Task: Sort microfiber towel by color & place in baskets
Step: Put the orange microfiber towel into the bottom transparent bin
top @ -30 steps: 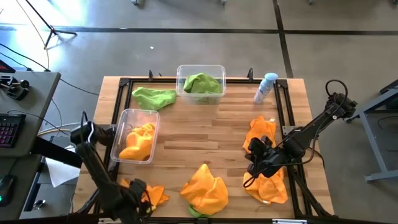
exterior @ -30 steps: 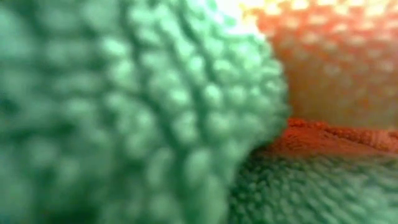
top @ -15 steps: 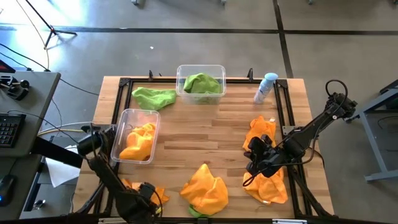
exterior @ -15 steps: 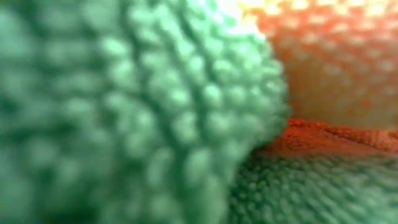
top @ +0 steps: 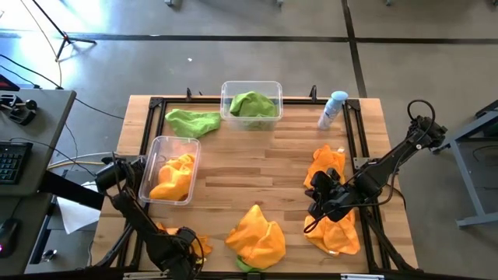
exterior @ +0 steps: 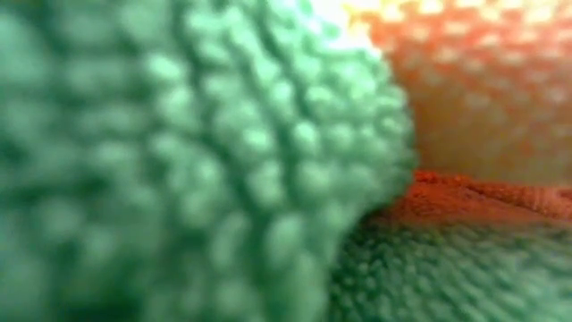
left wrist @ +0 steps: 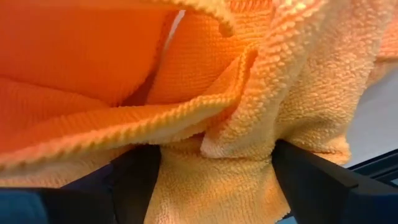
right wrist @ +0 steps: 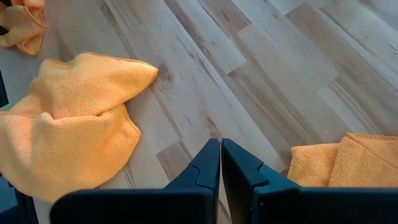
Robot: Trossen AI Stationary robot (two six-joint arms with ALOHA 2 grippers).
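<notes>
Down at the table's near left corner, the left gripper [top: 185,243] is seen low over an orange towel [top: 196,243], its arm folded back from the shoulder beside the left basket [top: 152,148]. From the left wrist view, the fingers [left wrist: 134,180] are spread wide with the orange towel [left wrist: 205,124] bunched between them; a closed grip is not shown.

The right gripper [top: 315,208] is held above the right side of the table, jaws pressed together and empty, between two orange towels: one toward the far side [top: 325,165], one at the near right edge [top: 336,233]. Bare wood [right wrist: 261,81] is seen under its fingertips.

A larger orange towel [top: 257,233] lies at the near edge, centre, with a scrap of green under its near side. The left basket holds orange cloth [top: 173,177]. The far basket [top: 274,87], against the back rail, holds a green towel [top: 252,103]; another green towel [top: 192,121] lies loose just beside it. A spray bottle [top: 332,109] lies at the far right corner.

The middle of the table [top: 249,167] is bare wood. The low view is filled by green cloth [exterior: 179,161] with orange cloth [exterior: 483,80] behind.
</notes>
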